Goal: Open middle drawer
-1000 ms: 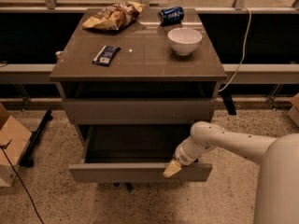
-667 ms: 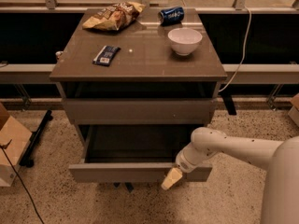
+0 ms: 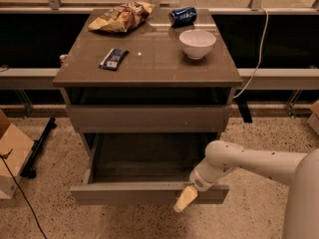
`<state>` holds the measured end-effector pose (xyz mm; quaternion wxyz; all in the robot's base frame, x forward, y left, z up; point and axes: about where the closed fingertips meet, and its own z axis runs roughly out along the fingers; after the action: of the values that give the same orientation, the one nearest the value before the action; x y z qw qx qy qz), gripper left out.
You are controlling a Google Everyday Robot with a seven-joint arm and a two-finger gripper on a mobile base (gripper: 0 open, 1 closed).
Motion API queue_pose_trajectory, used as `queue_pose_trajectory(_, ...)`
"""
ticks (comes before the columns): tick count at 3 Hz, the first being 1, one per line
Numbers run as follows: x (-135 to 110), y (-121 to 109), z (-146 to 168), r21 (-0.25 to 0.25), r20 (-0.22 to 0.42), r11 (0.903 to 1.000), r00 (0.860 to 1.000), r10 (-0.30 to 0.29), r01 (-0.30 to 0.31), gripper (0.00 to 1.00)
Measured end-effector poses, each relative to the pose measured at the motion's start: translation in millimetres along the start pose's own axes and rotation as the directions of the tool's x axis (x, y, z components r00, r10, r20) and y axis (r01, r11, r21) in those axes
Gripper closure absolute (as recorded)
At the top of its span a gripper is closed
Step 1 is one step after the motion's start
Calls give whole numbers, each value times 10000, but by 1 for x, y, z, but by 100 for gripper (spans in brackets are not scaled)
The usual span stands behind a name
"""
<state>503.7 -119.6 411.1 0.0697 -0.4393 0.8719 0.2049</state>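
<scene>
Speckled floor (image 3: 55, 158), grey cabinet (image 3: 149, 66): middle drawer (image 3: 124, 193) pulled out; gripper (image 3: 185, 201) at its front edge, apparently for pulling; grip state cannot be told.

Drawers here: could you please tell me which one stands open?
The middle drawer, pulled out with its box exposed, pincer at its front; the drawer above is shut.

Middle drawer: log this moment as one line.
flat grey-brown handleless middle drawer: pulled out | gripper: at its front panel, right of centre

The gripper (image 3: 185, 200) hides part of the middle drawer (image 3: 124, 193), its arm (image 3: 259, 161) cut off rightward.
</scene>
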Motion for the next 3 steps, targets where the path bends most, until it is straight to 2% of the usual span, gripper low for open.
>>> queue_pose_trajectory(1, 29, 31, 6, -395, -623, 9979, 9969, 489, -514, 0)
queue_pose_trajectory(2, 29, 31, 6, -396, -625, 9979, 9968, 490, -516, 0)
queue_pose_trajectory(3, 64, 48, 16, -573, -906, 9952, 9931, 739, -793, 0)
